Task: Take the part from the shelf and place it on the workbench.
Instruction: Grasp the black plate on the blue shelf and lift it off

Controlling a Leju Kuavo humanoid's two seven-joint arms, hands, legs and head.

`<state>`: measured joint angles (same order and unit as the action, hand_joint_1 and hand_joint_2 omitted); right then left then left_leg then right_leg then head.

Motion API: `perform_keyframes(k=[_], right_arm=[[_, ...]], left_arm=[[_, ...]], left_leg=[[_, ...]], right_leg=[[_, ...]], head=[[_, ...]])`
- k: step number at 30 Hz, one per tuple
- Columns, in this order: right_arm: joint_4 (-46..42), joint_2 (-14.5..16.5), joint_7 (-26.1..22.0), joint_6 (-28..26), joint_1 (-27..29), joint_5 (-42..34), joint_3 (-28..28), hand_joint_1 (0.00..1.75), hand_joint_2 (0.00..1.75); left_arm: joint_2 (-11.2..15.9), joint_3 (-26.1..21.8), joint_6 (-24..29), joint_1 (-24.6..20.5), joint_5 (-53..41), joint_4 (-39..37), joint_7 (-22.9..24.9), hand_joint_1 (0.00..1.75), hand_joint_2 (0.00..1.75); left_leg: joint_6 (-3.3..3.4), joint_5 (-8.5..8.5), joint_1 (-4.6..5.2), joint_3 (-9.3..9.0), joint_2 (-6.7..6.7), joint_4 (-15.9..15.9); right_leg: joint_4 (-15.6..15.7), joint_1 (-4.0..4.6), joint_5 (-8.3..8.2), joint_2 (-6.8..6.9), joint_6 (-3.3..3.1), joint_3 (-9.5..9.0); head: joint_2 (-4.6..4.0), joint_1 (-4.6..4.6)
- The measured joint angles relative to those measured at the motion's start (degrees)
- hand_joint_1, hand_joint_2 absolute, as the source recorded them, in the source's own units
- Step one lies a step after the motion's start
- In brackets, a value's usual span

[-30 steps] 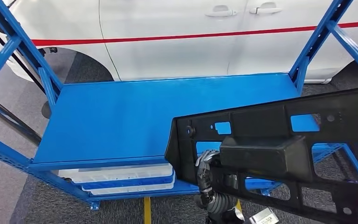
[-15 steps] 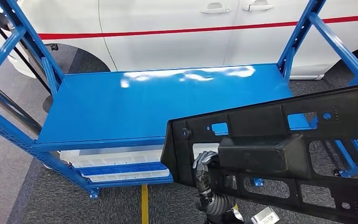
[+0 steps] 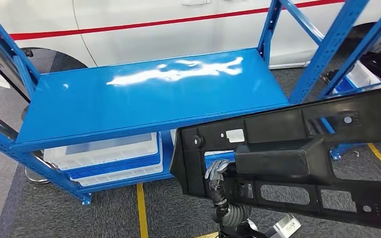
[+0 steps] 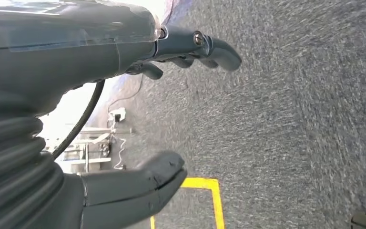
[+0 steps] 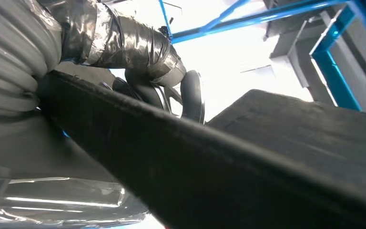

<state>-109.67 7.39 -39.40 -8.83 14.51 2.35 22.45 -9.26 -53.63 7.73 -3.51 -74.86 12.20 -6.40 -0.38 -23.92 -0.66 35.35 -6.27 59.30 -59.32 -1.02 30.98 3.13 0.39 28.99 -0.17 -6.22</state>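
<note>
A long black plastic part, with cut-outs and a boxy block in its middle, hangs in front of me, off the blue shelf. My right hand grips it from below near its left end. In the right wrist view the part crosses the picture as a dark bar, and the tape-wrapped fingers curl over its edge. My left hand hangs over the grey carpet, thumb and fingers apart, holding nothing.
The shelf's top board is bare and shiny. White and blue bins sit on its lower level. A white car with a red stripe stands behind. Another blue rack is at the right. Yellow floor lines cross the carpet.
The whole picture has shifted: the camera has turned right and drawn back from the shelf, which now sits further left. The part stays in my right hand, in the same place in view.
</note>
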Motion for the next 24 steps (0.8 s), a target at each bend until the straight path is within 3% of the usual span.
perform_keyframes(k=[1,2,4,5,6,7,8,10,12,13,15,16,17,18,20,21,22,23,24], right_arm=[[-0.01,0.07,-0.01,0.20,0.03,0.00,-0.06,1.75,1.75],[-0.01,0.14,0.00,0.31,0.05,0.00,-0.10,1.75,1.75],[-0.01,0.24,0.02,0.38,0.09,0.00,-0.15,1.75,1.75],[0.00,0.26,0.03,0.40,0.09,0.00,-0.16,1.75,1.75],[0.01,0.26,0.02,0.41,0.10,0.00,-0.17,1.75,1.75],[0.01,0.26,0.02,0.41,0.11,-0.01,-0.19,1.75,1.75],[0.01,0.26,0.03,0.43,0.12,-0.01,-0.21,1.75,1.75],[0.00,0.29,0.04,0.54,0.13,-0.01,-0.23,1.75,1.75],[-0.01,0.37,0.04,0.74,0.12,-0.01,-0.25,1.75,1.75],[-0.01,0.40,0.04,0.85,0.13,-0.01,-0.27,1.75,1.75],[-0.02,0.42,0.05,1.02,0.13,-0.02,-0.33,1.75,1.75],[-0.02,0.43,0.05,1.06,0.15,-0.02,-0.38,1.75,1.75],[-0.02,0.43,0.05,1.09,0.16,-0.03,-0.42,1.75,1.75],[-0.01,0.43,0.08,1.12,0.16,-0.04,-0.47,1.75,1.75],[0.02,0.44,0.15,1.18,0.14,-0.06,-0.52,1.75,1.75],[0.05,0.45,0.20,1.21,0.12,-0.07,-0.54,1.75,1.75],[0.09,0.45,0.21,1.22,0.13,-0.09,-0.55,1.75,1.75],[0.14,0.45,0.22,1.24,0.13,-0.10,-0.55,1.75,1.75],[0.18,0.45,0.23,1.24,0.13,-0.11,-0.55,1.75,1.75]], left_arm=[[0.03,-0.04,-0.03,0.00,-0.03,0.00,-0.04,0.00,1.75],[0.05,-0.08,-0.04,0.05,-0.06,0.00,-0.07,0.00,1.75],[0.10,-0.14,-0.09,0.23,-0.08,0.00,-0.09,0.00,1.75],[0.10,-0.15,-0.11,0.31,-0.08,0.00,-0.09,0.00,1.75],[0.11,-0.15,-0.13,0.35,-0.08,0.00,-0.09,0.00,1.75],[0.14,-0.16,-0.13,0.33,-0.08,0.00,-0.09,0.00,1.75],[0.16,-0.17,-0.13,0.27,-0.09,0.00,-0.09,0.00,1.75],[0.24,-0.18,-0.13,0.15,-0.09,0.01,-0.09,0.00,1.75],[0.39,-0.20,-0.12,0.10,-0.10,0.02,-0.10,0.00,1.75],[0.45,-0.20,-0.11,0.07,-0.11,0.02,-0.12,0.00,1.75],[0.44,-0.21,-0.11,-0.06,-0.14,0.02,-0.13,0.00,1.75],[0.39,-0.21,-0.12,-0.16,-0.14,0.01,-0.12,0.00,1.75],[0.35,-0.22,-0.13,-0.22,-0.14,0.01,-0.12,0.00,1.75],[0.31,-0.23,-0.14,-0.17,-0.15,0.00,-0.12,0.00,1.75],[0.29,-0.26,-0.15,0.02,-0.15,0.00,-0.11,0.00,1.75],[0.30,-0.26,-0.16,0.10,-0.15,0.00,-0.11,0.00,1.75],[0.31,-0.27,-0.18,0.12,-0.15,0.00,-0.11,0.00,1.75],[0.32,-0.28,-0.22,0.07,-0.15,0.00,-0.12,0.00,1.75],[0.32,-0.28,-0.26,0.00,-0.15,0.00,-0.13,0.00,1.75]], left_leg=[[-0.50,-0.50,-0.14,0.25,0.38,0.30],[-0.89,-2.10,-0.27,0.68,1.39,1.32],[-1.27,-8.02,-0.39,2.08,4.31,6.42],[-1.19,-10.83,-0.37,2.74,5.22,9.98],[-1.03,-12.43,-0.32,3.08,5.63,13.16],[-0.76,-12.55,-0.23,2.76,5.78,15.06],[-0.35,-11.46,-0.06,1.56,5.90,15.10],[1.04,-8.38,0.48,-3.67,7.25,9.25],[2.39,-8.07,0.97,-9.68,9.71,0.53],[2.71,-8.44,1.16,-11.36,10.56,-2.22],[2.61,-8.05,1.26,-11.80,10.05,-3.99],[2.75,-7.29,1.21,-11.47,9.30,-4.36],[3.01,-6.50,1.08,-11.03,8.44,-4.77],[3.26,-5.67,0.92,-10.42,7.47,-5.13],[3.59,-4.40,0.91,-8.84,5.61,-5.13],[3.49,-3.84,0.91,-7.91,4.59,-4.91],[3.33,-3.34,0.84,-6.91,3.61,-4.54],[3.09,-2.90,0.73,-5.82,2.63,-4.02],[2.81,-2.57,0.57,-4.73,1.75,-3.36]], right_leg=[[0.01,-0.01,-0.60,-0.47,-0.66,0.61],[0.06,-0.02,-1.31,-0.95,-1.26,1.35],[0.09,0.04,-2.87,-2.02,-2.09,3.17],[0.05,0.19,-3.67,-2.69,-2.30,4.13],[-0.01,0.40,-4.46,-3.40,-2.42,5.07],[-0.07,0.61,-5.24,-4.12,-2.48,6.04],[-0.13,0.81,-6.02,-4.87,-2.48,6.98],[-0.20,1.12,-7.52,-6.34,-2.43,8.61],[-0.16,1.39,-8.92,-7.60,-2.15,9.60],[0.01,1.34,-9.60,-8.14,-1.89,9.80],[0.70,1.26,-11.13,-9.34,-1.09,9.97],[0.76,1.28,-11.13,-9.28,-0.76,10.20],[0.13,1.35,-10.00,-8.49,-0.48,10.60],[-1.60,1.36,-7.55,-7.17,-0.21,11.18],[-7.99,0.86,-1.08,-4.42,0.39,12.56],[-11.68,0.47,0.77,-3.85,0.85,13.04],[-14.52,0.03,0.85,-3.58,1.34,13.06],[-16.08,-0.41,-0.39,-3.36,1.86,12.46],[-15.75,-0.84,-2.32,-3.00,2.34,10.96]], head=[[0.00,0.01],[0.00,0.01],[0.00,0.03],[0.00,0.03],[0.00,0.03],[0.00,0.03],[0.00,0.04],[0.00,0.03],[0.00,0.02],[0.00,0.02],[0.00,0.06],[0.00,0.08],[0.00,0.08],[0.00,0.07],[0.00,0.06],[0.00,0.07],[0.00,0.07],[0.00,0.07],[0.00,0.08]])
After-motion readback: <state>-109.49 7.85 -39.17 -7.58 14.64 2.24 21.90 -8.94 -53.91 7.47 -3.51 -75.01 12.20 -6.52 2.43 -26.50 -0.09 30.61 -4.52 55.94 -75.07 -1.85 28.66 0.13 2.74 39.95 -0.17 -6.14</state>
